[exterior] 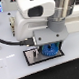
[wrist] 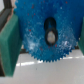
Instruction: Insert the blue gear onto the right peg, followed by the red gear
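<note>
The blue gear hangs low over the grey plate with a black frame, towards the plate's end on the exterior view's right. My gripper is shut on it. In the wrist view the blue gear fills the picture between my green finger pads. Its dark centre hole shows a small grey-brown round tip inside, which looks like the right peg's top. The other peg is a faint dark pin on the plate. The red gear is out of view.
The white arm body fills the upper part of the exterior view. A black cable runs across the white table on the exterior view's left. Dark objects stand at the back on that side.
</note>
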